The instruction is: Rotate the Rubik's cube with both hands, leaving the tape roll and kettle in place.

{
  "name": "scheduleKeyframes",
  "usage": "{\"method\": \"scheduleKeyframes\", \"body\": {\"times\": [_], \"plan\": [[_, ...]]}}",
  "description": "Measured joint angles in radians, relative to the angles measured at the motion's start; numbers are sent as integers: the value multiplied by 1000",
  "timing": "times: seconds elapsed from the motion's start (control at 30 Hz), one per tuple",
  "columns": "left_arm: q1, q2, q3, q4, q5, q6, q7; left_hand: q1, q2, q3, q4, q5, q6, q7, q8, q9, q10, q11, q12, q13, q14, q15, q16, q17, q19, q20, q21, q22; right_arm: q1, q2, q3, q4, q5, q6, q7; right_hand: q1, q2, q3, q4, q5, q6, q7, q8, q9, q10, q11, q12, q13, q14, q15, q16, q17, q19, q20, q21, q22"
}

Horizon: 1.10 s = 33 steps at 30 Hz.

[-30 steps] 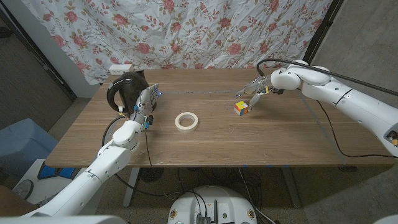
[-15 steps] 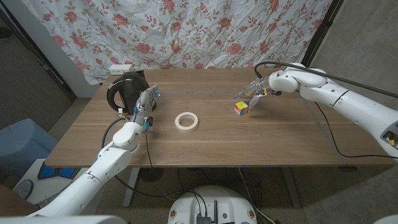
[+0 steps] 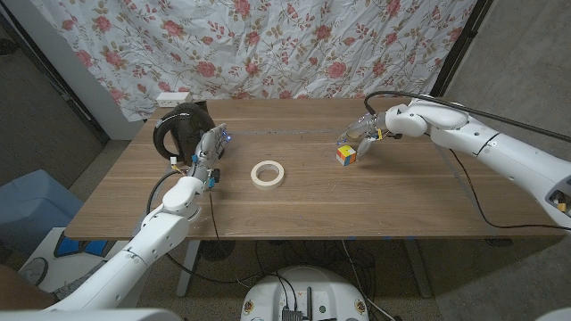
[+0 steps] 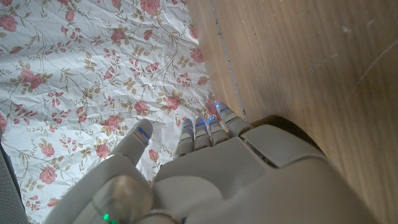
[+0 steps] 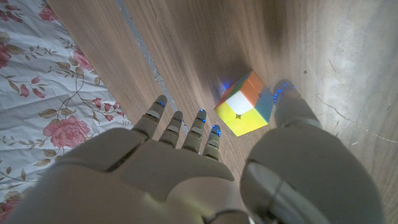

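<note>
By the right hand (image 3: 360, 135), unlabelled Rubik's cube (image 3: 346, 155)

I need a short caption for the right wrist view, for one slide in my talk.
Right hand, fingers spread, poised over the Rubik's cube on the wooden table, not yet gripping it.

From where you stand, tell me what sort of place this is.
Probably a makeshift robot test room, not a home: a flowered sheet hangs as a backdrop behind the wooden table, cables trail over it, and a power strip sits at its far edge.
</note>
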Motion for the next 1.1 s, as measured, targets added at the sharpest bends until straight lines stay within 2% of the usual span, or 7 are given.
{"method": "scheduleKeyframes", "body": {"times": [0.4,0.7,0.77,0.9,1.0,1.07,1.1], "plan": [[1,-3,2,1,-5,2,-2,0,0,4,5,0,1,1,0,0,2,-2,0,0,0,0,0,0,5,5,0,5,-10,-2,7,23,5,18,-70,41,-6,-6,5,11,83,-10,25,5,97,-50,9,-1,73,-41,15,-5,49,-20,0,0],[1,-4,4,4,-9,2,-5,0,0,0,8,0,5,5,0,0,7,4,0,0,0,0,0,0,5,5,0,5,-13,-6,9,37,6,35,-121,103,11,-9,2,11,123,-13,47,9,154,-68,9,-3,112,-45,22,-5,70,-34,0,-2],[2,-4,4,4,-10,2,-7,0,0,0,8,0,5,5,0,0,7,4,0,0,0,0,0,0,5,5,0,5,-15,-7,9,44,4,38,-135,116,-3,-9,2,11,129,-14,50,9,162,-68,9,-3,120,-38,22,-5,70,-35,0,-2],[5,-4,4,4,-12,3,-8,0,0,0,8,0,5,5,0,0,7,4,0,0,0,0,0,0,5,5,0,5,-19,-11,9,47,-4,42,-160,121,3,-9,2,11,137,-12,57,9,184,-77,9,-2,132,-43,22,-5,81,-45,0,-2],[6,-3,4,2,-13,5,-7,0,0,0,8,0,5,5,0,0,7,4,0,0,0,0,0,0,5,5,0,5,-23,-13,9,48,-11,44,-179,121,2,-9,2,11,148,-13,58,14,191,-77,9,0,138,-41,22,-5,90,-40,0,-2],[7,-3,5,1,-13,5,-8,0,0,0,8,0,5,5,0,0,7,4,0,0,0,0,0,0,5,5,0,5,-27,-16,10,48,-15,44,-192,122,2,-15,8,11,152,-16,61,14,196,-78,9,0,143,-43,22,-5,95,-45,0,-2],[7,-3,5,1,-13,6,-8,0,0,0,8,0,5,5,0,0,7,4,0,0,0,0,0,0,5,5,0,5,-28,-16,10,48,-17,44,-199,133,-10,-20,8,11,159,-16,66,14,203,-77,9,0,144,-44,27,-5,95,-45,0,-2]]}}
